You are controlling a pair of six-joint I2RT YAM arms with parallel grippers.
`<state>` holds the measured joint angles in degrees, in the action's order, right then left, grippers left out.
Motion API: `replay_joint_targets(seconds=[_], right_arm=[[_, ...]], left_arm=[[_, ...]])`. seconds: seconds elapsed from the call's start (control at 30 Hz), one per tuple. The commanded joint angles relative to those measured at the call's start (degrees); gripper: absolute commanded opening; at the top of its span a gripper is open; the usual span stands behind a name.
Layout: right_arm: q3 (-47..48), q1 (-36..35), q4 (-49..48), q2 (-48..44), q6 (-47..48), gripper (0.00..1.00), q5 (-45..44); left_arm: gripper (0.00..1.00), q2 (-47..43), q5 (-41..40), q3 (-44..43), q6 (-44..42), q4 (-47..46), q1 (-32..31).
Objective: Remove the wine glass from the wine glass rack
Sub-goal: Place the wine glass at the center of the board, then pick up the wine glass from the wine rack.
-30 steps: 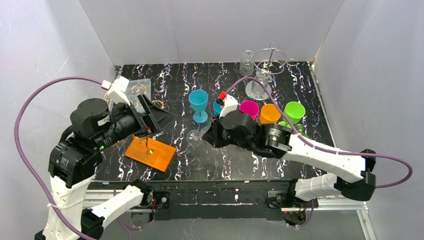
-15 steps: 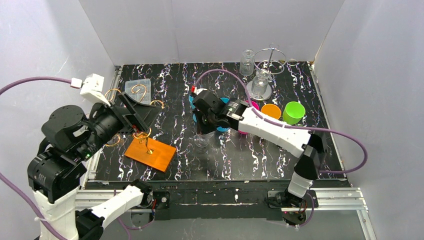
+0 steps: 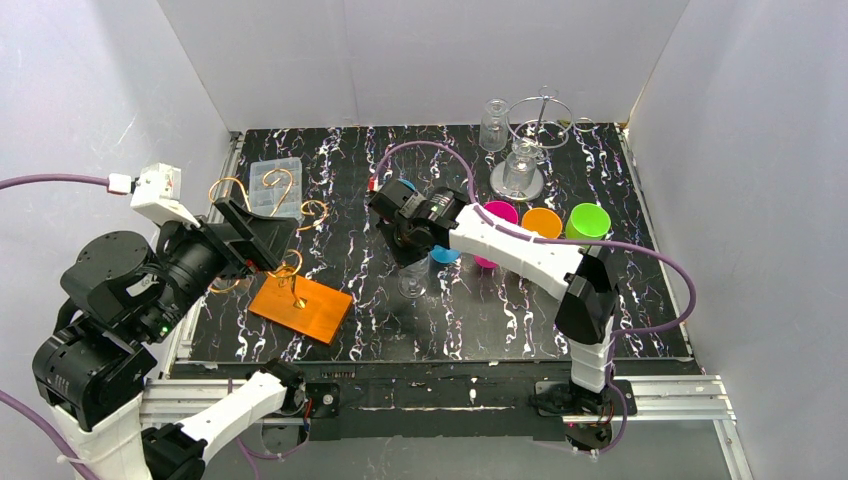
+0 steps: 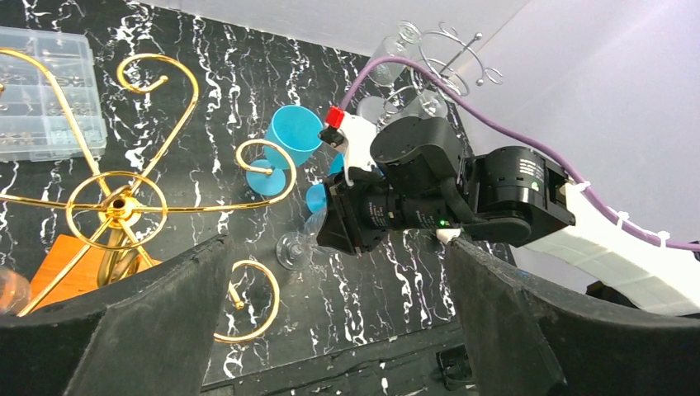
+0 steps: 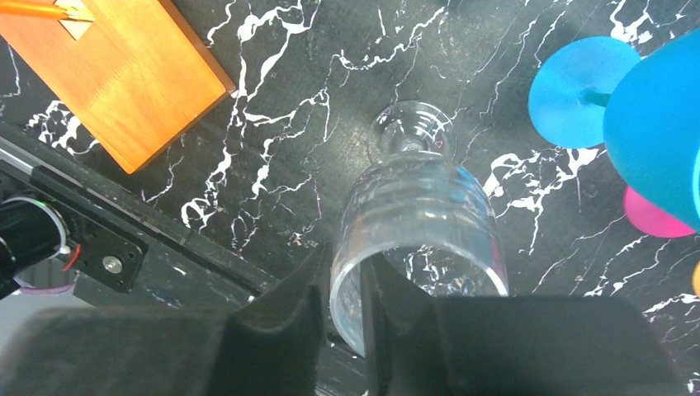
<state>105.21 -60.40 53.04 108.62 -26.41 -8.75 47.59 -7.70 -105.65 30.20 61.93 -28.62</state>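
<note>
Straddling the rim of the glass [image 5: 421,206], the right gripper [image 5: 342,276] is holding its jaws nearly together; clamping cannot be told. Left gripper [image 4: 337,247] is hanging spread wide.

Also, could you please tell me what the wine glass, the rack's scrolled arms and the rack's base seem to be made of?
The wine glass looks like clear glass or clear plastic, glossy: the marbled table shows through its bowl. The rack arms look like thin metal wire with a polished gold finish and bright glints. The rack base is a smooth orange slab, perhaps wood or acrylic.
</note>
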Motion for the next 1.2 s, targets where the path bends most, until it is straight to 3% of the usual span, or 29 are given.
replay_joint_targets(seconds=[0.0, 0.17, 0.4, 0.63, 0.97, 1.17], right_arm=[[4.5, 0.0, 1.9, 0.1, 1.2, 0.32, -0.5], [7.4, -0.1, 3.6, -0.3, 1.1, 0.47, -1.4], [9.3, -0.1, 4.4, -2.5, 0.9, 0.53, -1.8], [7.5, -0.1, 3.5, -7.3, 0.5, 0.63, -2.3], [-0.4, -0.1, -0.8, -17.8, 1.0, 0.87, -3.3], [-2.7, 0.0, -2.4, -21.7, 3.2, 0.97, -3.5]], left_arm=[[0.98, -0.5, -3.4, 0.2, -1.3, 2.1, -0.2], [0.98, -0.8, -5.0, 0.6, -1.5, 3.5, -0.2], [0.98, -1.2, -8.9, 0.7, -1.3, 5.8, -0.1], [0.98, -0.3, -20.4, -2.1, -2.7, 11.6, -0.1], [0.98, 4.5, -40.8, -5.9, -1.7, 22.6, -0.1], [0.98, 10.2, -47.6, -8.9, 1.0, 28.6, -0.1]])
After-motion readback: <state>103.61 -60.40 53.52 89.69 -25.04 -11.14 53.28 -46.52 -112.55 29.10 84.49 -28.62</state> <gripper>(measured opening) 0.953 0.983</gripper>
